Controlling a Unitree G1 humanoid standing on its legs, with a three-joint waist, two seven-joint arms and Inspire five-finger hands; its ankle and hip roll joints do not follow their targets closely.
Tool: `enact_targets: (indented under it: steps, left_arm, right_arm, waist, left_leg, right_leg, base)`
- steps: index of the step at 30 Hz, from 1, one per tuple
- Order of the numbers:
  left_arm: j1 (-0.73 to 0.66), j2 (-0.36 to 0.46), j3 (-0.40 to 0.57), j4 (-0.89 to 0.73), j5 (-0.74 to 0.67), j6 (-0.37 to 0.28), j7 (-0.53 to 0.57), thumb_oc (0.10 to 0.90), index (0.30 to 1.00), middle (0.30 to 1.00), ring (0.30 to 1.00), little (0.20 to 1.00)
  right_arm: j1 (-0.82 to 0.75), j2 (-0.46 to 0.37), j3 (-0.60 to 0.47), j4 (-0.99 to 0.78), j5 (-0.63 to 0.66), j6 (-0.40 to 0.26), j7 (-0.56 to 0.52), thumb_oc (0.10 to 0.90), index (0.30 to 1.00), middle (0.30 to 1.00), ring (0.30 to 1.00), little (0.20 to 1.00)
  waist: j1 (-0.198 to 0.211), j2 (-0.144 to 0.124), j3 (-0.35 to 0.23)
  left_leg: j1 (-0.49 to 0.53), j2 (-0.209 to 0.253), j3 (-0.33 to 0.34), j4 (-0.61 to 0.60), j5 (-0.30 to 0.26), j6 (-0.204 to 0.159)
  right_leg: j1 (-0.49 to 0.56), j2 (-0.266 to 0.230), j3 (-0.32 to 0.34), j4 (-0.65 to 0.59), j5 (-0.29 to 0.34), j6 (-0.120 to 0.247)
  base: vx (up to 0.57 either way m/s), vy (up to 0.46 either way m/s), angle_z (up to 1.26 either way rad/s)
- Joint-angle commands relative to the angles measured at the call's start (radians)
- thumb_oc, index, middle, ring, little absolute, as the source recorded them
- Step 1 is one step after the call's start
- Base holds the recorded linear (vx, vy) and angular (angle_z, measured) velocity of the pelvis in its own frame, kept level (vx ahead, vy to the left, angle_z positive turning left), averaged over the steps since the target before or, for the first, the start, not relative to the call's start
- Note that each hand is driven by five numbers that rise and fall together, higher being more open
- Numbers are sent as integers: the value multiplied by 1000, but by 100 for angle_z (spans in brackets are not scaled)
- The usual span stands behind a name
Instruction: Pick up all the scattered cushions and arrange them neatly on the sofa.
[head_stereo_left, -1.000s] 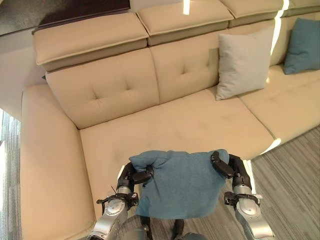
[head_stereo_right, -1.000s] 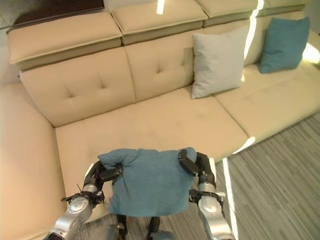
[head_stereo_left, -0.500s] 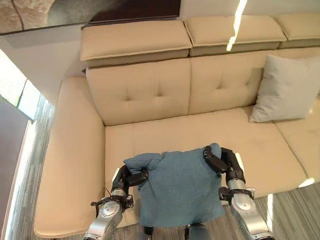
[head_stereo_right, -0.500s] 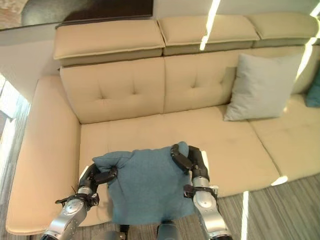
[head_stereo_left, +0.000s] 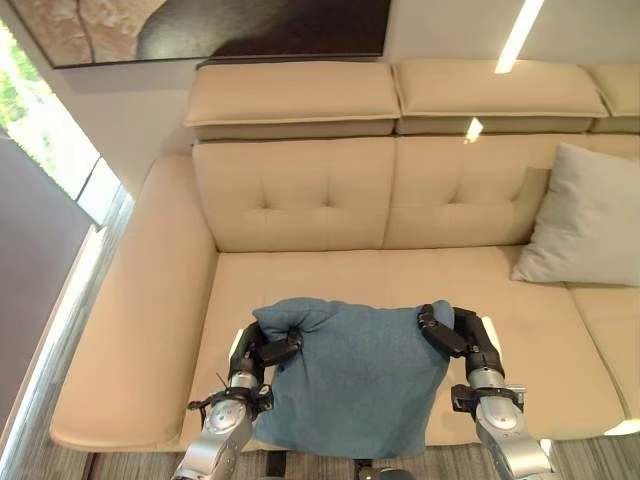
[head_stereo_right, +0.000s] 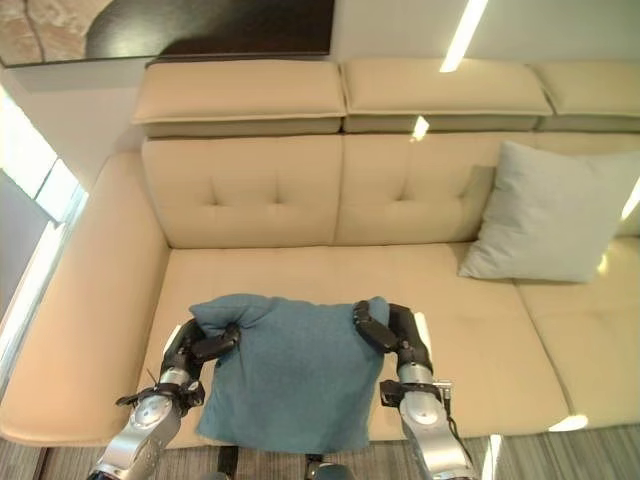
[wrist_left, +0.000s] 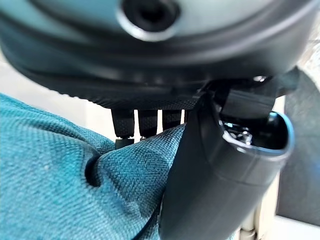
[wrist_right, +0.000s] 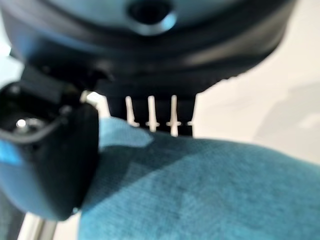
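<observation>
Fingers of left hand (head_stereo_left: 268, 352) and right hand (head_stereo_left: 447, 334) — both curled, pinching teal cushion (head_stereo_left: 352, 379) corners.

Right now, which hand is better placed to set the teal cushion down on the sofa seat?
Neither alone: the left hand and the right hand each pinch an upper corner of the teal cushion, which hangs over the seat's front edge of the beige sofa. Both should probably carry it forward together.

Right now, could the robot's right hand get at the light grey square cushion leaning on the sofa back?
Probably not: the right hand is curled on the blue fabric cushion, shared with the left hand, and the light grey square cushion sits well across the beige sofa.
</observation>
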Motion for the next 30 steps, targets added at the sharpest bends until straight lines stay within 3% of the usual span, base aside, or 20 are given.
enact_targets:
  steps: [1, 14, 24, 30]
  left_arm:
    - [-225, -24, -6, -154, 42, -192, -15, 400, 300, 300, 300, 300]
    - [-482, 0, -53, -190, 81, -220, 77, 400, 300, 300, 300, 300]
    - [-949, 30, -144, 13, 165, -280, 247, 400, 300, 300, 300, 300]
    - [-1086, 59, -170, 141, 139, -287, 264, 400, 300, 300, 300, 300]
  right_arm:
    - [-133, 4, 17, -187, 2, -148, -14, 400, 300, 300, 300, 300]
    - [-394, 5, 116, -208, -10, -149, -60, 400, 300, 300, 300, 300]
    - [-860, -67, 224, -27, -27, -181, -216, 400, 300, 300, 300, 300]
    - [-999, -96, 266, 58, -11, -182, -245, 400, 300, 300, 300, 300]
  waist:
    - [-21, -64, -72]
    - [-18, -46, -114]
    - [-13, -40, -84]
    - [-18, -35, -70]
  left_leg:
    - [13, -51, 176, 102, -119, 22]
    - [66, -71, 185, -41, -98, 38]
    - [-112, -72, 171, -41, -52, 31]
    - [-168, -80, 163, -41, -29, 22]
  right_leg:
    - [69, -91, -19, 6, -136, 103]
    - [50, -77, 10, 6, -144, 111]
    - [-148, -77, 36, 6, -88, 123]
    - [-201, -81, 35, 6, -68, 124]
  base:
    - [110, -3, 43]
    - [106, 44, 7]
    - [-79, 30, -2]
    - [-33, 9, -1]
